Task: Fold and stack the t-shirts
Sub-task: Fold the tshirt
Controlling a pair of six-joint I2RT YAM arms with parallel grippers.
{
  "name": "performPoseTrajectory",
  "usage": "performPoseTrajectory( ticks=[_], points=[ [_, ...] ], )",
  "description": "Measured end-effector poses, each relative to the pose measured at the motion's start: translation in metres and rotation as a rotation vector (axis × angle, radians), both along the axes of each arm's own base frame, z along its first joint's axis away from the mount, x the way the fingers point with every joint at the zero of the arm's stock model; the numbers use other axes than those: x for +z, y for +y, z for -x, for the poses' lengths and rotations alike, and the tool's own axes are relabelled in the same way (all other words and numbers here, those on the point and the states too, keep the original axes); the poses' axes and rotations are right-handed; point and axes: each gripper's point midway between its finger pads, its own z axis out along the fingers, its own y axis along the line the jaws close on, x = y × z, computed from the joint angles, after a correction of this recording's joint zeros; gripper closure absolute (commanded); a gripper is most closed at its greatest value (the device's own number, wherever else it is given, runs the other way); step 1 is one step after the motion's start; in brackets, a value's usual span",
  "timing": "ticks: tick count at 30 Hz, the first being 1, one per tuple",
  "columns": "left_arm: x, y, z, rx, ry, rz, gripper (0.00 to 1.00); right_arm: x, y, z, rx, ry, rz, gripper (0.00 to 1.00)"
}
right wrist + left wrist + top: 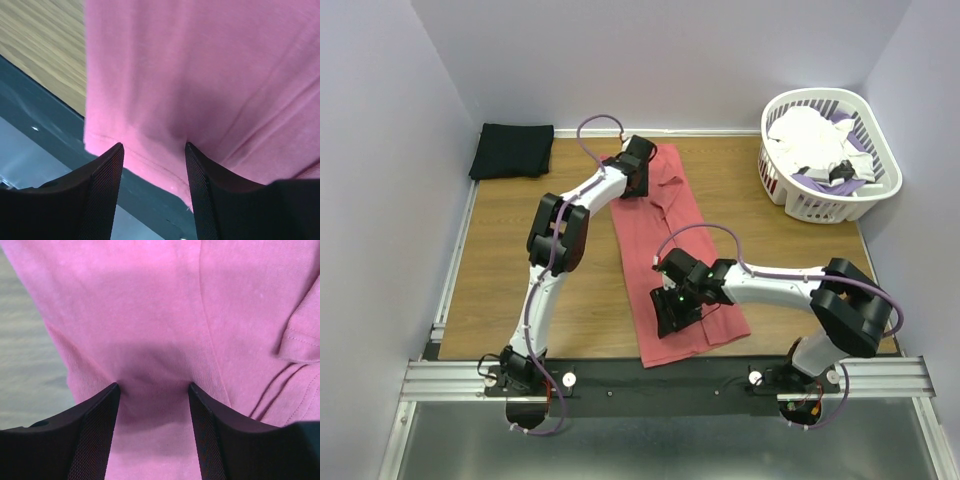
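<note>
The coral-red t-shirt point(657, 215) lies as a long narrow strip running from the far middle of the wooden table point(510, 260) to its near edge. My left gripper point(633, 186) stands open at the far end, with both fingertips pressed down on the cloth point(150, 305) and a slight pucker between them point(154, 385). At the near end my right gripper point(672, 318) is open over the hem point(150, 165), with its fingertips point(117, 150) on the cloth point(200, 65). The black t-shirt point(511, 150) lies folded at the far left corner.
A white slatted basket point(815, 207) with white and purple laundry stands at the back right. A black strip point(610, 375) runs along the table's near edge, and the shirt's hem hangs over it point(50, 115). Walls close in the left, far and right sides.
</note>
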Motion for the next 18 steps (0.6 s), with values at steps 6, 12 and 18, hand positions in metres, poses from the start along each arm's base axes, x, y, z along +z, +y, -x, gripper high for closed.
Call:
performPoseTrajectory(
  ticks=[6,12,18],
  points=[
    [0.015,-0.009,-0.019,-0.038,-0.047,-0.007,0.28,0.026,0.024,-0.027,-0.029,-0.087,-0.051,0.4],
    [0.089,0.015,-0.019,-0.006,-0.174,0.068,0.28,0.079,0.009,-0.13,-0.219,-0.265,-0.119,0.45],
    [0.195,0.028,0.025,0.001,-0.365,0.245,0.28,0.14,-0.043,-0.264,-0.39,-0.52,-0.106,0.53]
  ],
)
